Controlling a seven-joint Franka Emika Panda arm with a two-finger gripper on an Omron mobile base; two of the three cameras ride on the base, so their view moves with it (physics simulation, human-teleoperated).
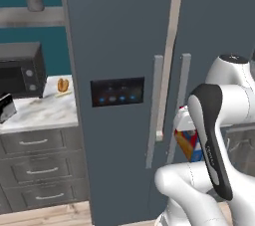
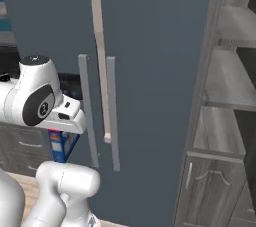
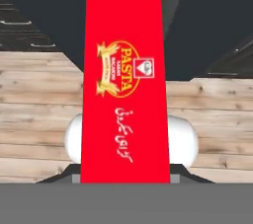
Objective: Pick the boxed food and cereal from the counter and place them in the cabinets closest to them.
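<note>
Now | fingers: clamped on the carton [image 3: 126, 80], its red side filling the hand view | carton: held off the surface [image 1: 37, 110], low beside the arm, before the fridge [image 1: 119, 36] | black box [image 1: 6, 106]: on surface, by microwave [image 1: 20, 68]

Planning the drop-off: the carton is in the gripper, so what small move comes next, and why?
Probably swing the carton right toward the cabinets. The gripper is shut on it facing the fridge, and the open shelves stand to the right.
</note>
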